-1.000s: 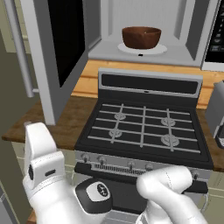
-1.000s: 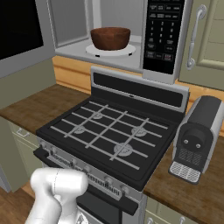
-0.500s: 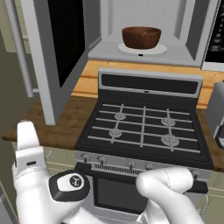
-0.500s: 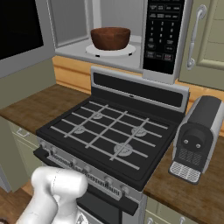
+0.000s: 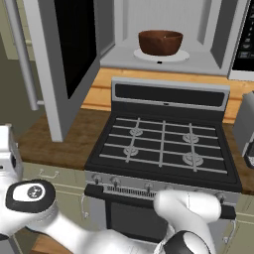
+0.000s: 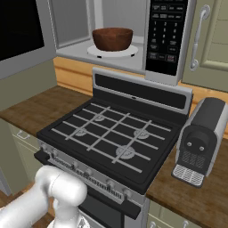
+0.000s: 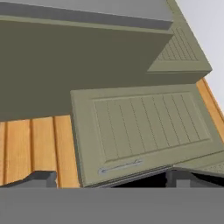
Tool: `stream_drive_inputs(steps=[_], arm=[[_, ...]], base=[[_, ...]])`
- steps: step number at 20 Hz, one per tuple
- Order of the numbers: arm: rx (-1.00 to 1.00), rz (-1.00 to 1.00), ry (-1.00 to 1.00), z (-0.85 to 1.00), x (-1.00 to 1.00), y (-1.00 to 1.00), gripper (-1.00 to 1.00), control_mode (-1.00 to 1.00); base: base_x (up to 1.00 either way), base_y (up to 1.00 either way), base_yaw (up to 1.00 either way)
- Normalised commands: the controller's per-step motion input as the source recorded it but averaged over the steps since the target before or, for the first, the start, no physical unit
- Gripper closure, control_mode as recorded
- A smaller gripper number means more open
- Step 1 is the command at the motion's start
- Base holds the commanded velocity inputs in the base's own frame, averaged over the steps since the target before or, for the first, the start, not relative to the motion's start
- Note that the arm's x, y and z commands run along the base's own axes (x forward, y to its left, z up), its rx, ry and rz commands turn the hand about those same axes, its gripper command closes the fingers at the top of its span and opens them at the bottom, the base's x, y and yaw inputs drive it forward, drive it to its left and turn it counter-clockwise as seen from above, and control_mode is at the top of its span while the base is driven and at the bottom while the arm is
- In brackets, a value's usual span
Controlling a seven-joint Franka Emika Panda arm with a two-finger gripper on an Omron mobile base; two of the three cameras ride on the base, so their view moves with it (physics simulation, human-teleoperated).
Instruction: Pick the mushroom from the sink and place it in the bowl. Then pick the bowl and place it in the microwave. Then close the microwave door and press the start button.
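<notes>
The dark reddish-brown bowl [image 5: 159,42] [image 6: 112,38] stands on the white turntable inside the open microwave [image 5: 163,62] [image 6: 167,35]. The microwave door [image 5: 67,54] [image 6: 20,31] is swung wide open to the left, and its silver bar handle [image 5: 20,54] is at the far left. The mushroom is hidden from me and the sink is out of view. My arm bends low at the lower left, its wrist [image 5: 30,196] below counter height. In the hand view my gripper [image 7: 111,180] is open with nothing between its fingertips [image 7: 39,178], facing olive cabinet doors and a wooden wall.
A black gas stove [image 5: 161,146] [image 6: 111,138] sits below the microwave on a wooden counter [image 5: 47,139]. A dark grey appliance [image 6: 200,138] stands on the counter to the stove's right. An olive cabinet door [image 7: 148,127] with a bar handle is close in front of the hand.
My arm has swung left and slightly up; the wrist has slid towards the lower left edge of the left base view. The bowl, microwave and door have not moved.
</notes>
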Motion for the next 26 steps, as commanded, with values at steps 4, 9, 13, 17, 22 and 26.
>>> stream_drive_inputs(steps=[4, 9, 13, 17, 22, 26], arm=[[0.00, -0.11, 0.01, 0.00, 0.55, -0.01, -1.00, -1.00], [0.07, -0.07, 0.00, 0.11, 0.32, -0.30, -1.00, -1.00], [0.11, -0.06, -0.01, 0.21, 0.25, -0.41, -1.00, -1.00], [0.17, -0.06, -0.02, 0.45, 0.04, -0.58, -1.00, -1.00], [0.18, -0.05, 0.00, 0.59, 0.00, -0.61, -1.00, -1.00], [0.21, -0.03, 0.00, 0.57, 0.00, -0.77, -1.00, -1.00]], base=[[0.00, 0.00, 0.00], [0.00, 0.00, 0.00], [0.00, 0.00, 0.00], [0.00, 0.00, 0.00], [0.00, 0.00, 0.00], [0.00, 0.00, 0.00]])
